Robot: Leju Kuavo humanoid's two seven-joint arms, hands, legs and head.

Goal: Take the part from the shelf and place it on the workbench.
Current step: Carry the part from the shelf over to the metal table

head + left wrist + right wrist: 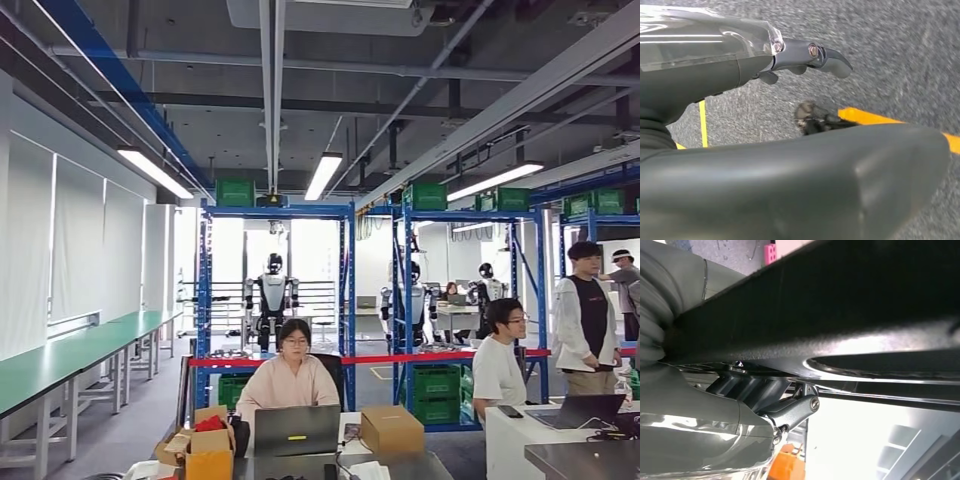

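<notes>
Right hand [764,405]: fingers wrapped under a black, flat part [851,315], carrying it. Left hand [806,55]: hanging over grey floor [904,60], fingers apart, holding nothing. Step judged: transport to workbench [68,355], off left. Advice: keep the part level, turn slowly, avoid the seated people.

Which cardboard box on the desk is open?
The orange-brown box left of the grey laptop is open: its flaps stand up and something red shows inside. The tan box on the laptop's other side is closed flat.
</notes>
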